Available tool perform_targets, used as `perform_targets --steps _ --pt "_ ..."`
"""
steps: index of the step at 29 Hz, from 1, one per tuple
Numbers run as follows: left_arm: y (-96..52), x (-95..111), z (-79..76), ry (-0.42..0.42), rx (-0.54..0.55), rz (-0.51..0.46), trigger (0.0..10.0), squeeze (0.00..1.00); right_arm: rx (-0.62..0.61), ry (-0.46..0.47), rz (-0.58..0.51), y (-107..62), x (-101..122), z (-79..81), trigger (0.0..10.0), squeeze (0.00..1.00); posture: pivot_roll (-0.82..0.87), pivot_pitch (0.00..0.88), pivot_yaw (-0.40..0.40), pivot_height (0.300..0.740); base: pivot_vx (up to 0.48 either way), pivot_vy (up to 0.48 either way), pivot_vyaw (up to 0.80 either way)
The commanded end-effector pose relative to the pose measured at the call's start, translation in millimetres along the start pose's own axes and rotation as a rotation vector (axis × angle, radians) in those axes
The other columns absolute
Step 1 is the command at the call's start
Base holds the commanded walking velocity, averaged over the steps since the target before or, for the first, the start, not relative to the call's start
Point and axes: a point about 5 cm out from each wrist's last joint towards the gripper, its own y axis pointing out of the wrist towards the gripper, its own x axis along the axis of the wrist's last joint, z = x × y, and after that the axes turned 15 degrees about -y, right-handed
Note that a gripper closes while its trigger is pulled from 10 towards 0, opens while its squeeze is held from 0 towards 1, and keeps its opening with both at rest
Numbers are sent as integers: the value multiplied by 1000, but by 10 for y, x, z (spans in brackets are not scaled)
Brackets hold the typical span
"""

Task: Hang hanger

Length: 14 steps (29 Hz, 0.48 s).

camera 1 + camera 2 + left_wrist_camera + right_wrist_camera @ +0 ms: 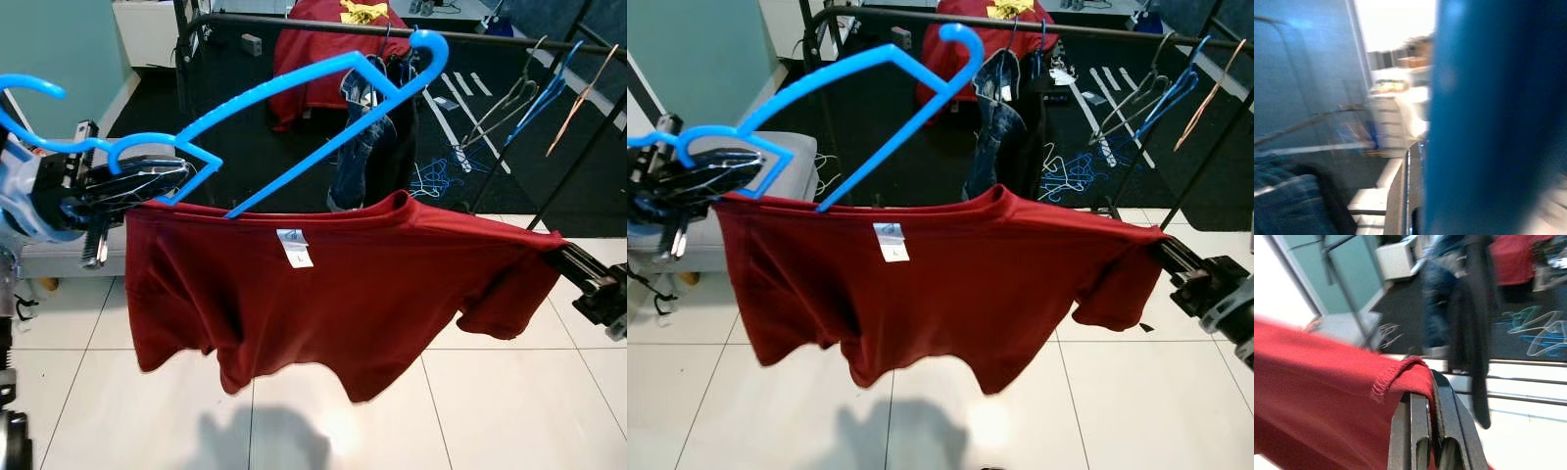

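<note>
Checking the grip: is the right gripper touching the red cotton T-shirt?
Touching. In the right wrist view, the right gripper pinches the red T-shirt's stitched hem.

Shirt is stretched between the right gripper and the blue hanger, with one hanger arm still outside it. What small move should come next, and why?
Probably the left gripper should tip the blue hanger down so its free arm enters the collar of the red shirt. The hanger sits above the shirt, hook pointing left, while the right gripper pinches the far edge taut.

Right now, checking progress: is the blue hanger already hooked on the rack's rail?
No; the blue hanger is held by the left gripper.
</note>
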Motion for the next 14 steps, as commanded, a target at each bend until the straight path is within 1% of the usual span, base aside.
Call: perform_targets --steps 1,3,4,5,6,8,9,10,11,12,14 --pt "123 -79 110 -12 150 -51 10000 0 44 -17 29 65 -48 127 0 0 -85 149 -33 740 0 0 0" --pt "123 -79 110 -12 150 -51 10000 0 44 -17 29 65 -48 127 0 0 -85 149 -33 740 0 0 0" --pt "291 -161 227 -90 315 -188 10000 0 91 -9 1 167 -40 257 0 0 -81 149 -34 740 0 0 0" --pt "291 -161 227 -90 315 -188 10000 0 91 -9 1 167 -40 257 0 0 -81 149 -34 740 0 0 0" --pt "446 -309 313 -202 485 -322 10000 0 135 -3 -36 296 -7 390 0 0 -82 143 -36 740 0 0 0" --pt "446 -309 313 -202 485 -322 10000 0 135 -3 -36 296 -7 390 0 0 -82 143 -36 740 0 0 0" --pt "545 -421 348 -286 588 -397 10000 0 160 2 -62 377 23 471 0 0 -82 143 -36 740 0 0 0" --pt "626 -540 342 -348 651 -436 10000 0 169 8 -82 453 49 522 0 0 -88 145 -36 740 0 0 0" --pt "626 -540 342 -348 651 -436 10000 0 169 8 -82 453 49 522 0 0 -88 145 -36 740 0 0 0" --pt "657 -602 351 -402 694 -475 10000 0 173 7 -89 499 59 551 0 0 -89 149 -36 740 0 0 0" --pt "657 -602 351 -402 694 -475 10000 0 173 7 -89 499 59 551 0 0 -89 149 -36 740 0 0 0"
